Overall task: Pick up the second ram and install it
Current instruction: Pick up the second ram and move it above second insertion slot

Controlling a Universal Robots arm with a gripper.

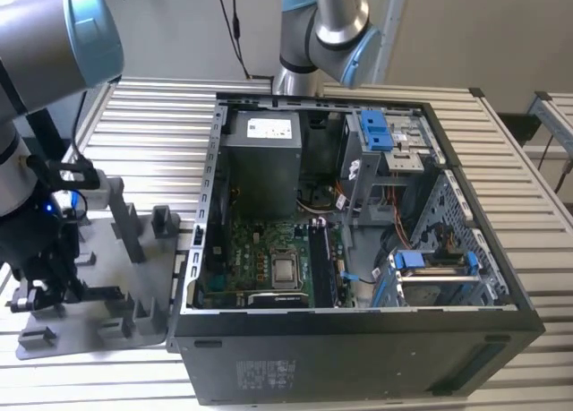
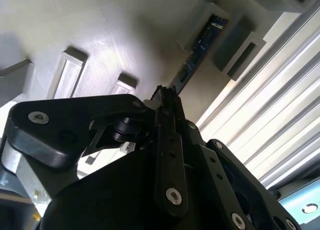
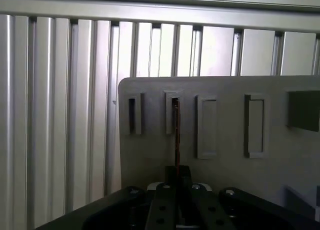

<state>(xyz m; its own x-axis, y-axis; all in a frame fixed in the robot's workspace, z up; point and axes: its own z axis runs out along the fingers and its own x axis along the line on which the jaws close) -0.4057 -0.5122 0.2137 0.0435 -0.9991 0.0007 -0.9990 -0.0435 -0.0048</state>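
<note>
The second ram (image 2: 200, 44) is a thin dark stick standing on edge in a slot of the grey holder plate (image 2: 100, 29). In the first wrist view it appears edge-on as a narrow dark line (image 3: 176, 135) running out of a slot in the plate (image 3: 225, 120). My gripper (image 2: 164, 95) sits at the stick's near end, and its black fingers look shut on that end in both wrist views (image 3: 178, 171). In the exterior view the gripper (image 1: 40, 290) hangs low over the holder plate (image 1: 107, 335), to the exterior view's left of the open computer case (image 1: 215, 205).
The green motherboard (image 1: 260, 259) lies inside the case with dark memory slots (image 1: 322, 263) beside the processor. Raised grey blocks (image 1: 134, 232) stand on the holder plate. A second arm (image 1: 322, 26) stands behind the case. Ribbed aluminium table (image 1: 152, 124) surrounds everything.
</note>
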